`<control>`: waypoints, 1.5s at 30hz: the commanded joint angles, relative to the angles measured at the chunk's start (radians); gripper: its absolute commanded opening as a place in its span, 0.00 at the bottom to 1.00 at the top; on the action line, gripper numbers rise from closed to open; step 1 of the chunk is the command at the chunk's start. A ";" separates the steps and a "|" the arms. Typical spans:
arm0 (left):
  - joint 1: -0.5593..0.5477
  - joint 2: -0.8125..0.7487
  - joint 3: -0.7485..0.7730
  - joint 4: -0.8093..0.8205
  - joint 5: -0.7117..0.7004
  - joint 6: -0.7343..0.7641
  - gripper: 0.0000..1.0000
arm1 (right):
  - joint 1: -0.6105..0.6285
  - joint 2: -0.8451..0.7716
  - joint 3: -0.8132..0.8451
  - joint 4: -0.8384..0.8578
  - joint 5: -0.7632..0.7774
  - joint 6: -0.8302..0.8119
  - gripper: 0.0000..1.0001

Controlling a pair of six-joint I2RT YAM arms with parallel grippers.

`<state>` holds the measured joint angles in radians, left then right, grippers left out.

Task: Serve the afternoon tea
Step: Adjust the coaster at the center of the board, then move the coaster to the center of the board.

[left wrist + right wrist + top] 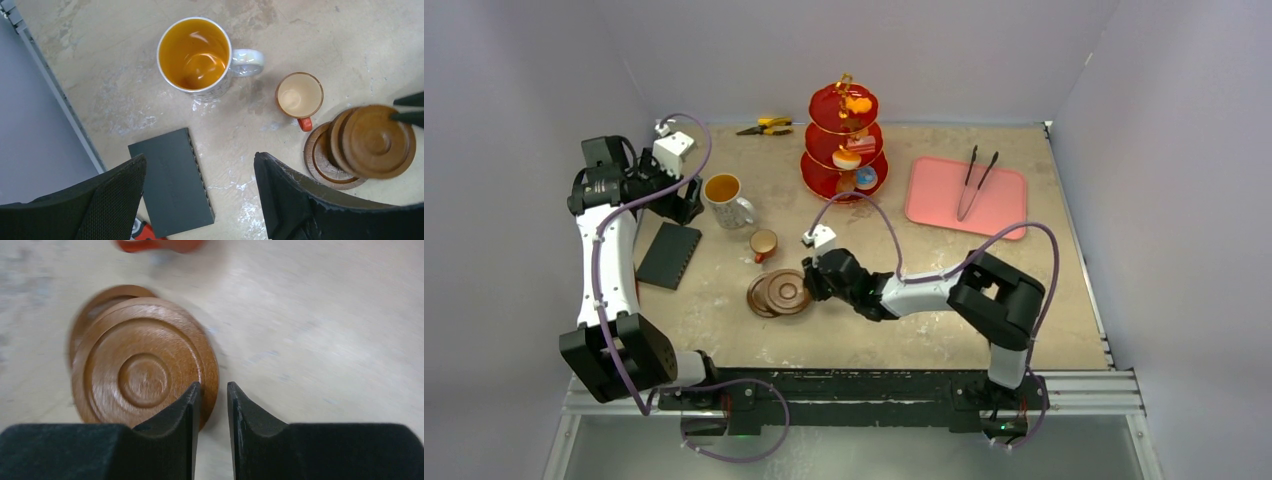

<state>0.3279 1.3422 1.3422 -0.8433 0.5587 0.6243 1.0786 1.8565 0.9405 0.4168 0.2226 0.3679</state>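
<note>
The scuffed beige table [1044, 300] is laid with everything inside the arms' reach. At its far middle the red translucent three-tier stand with a gold handle [844, 140] is stood upright, well apart from both arms. A pink rectangular tray [934, 195] is placed to its right. A flat black slab [669, 255] is left near the left edge.

Beside that slab, the white mug with an amber inside [194, 55] is overlooked by the left gripper [199, 165]. Its jaws are spread wide and nothing is held, presumably in readiness for the mug.

The stack of round brown wooden saucers [142, 370] is approached low by the right gripper [214, 385], probably so that the top one can be drawn off for the small brown cup with an orange-red handle [299, 95] just beyond it.

The right jaws are narrowed to a slit at the top saucer's rim; whether the rim is pinched cannot be told. Each view shows that saucer slid off-centre. Only the overhead view takes in the small colourful pastries [846, 158] on the tiers and the black tongs [976, 180] on the tray.
</note>
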 commanded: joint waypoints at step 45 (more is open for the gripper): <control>0.005 0.035 0.132 -0.064 0.072 0.079 0.76 | -0.275 -0.196 -0.204 -0.329 0.094 0.439 0.00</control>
<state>0.3279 1.3674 1.4174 -0.9077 0.6151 0.6998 0.8711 1.6581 0.7422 0.1909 0.2859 0.7155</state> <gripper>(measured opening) 0.765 0.004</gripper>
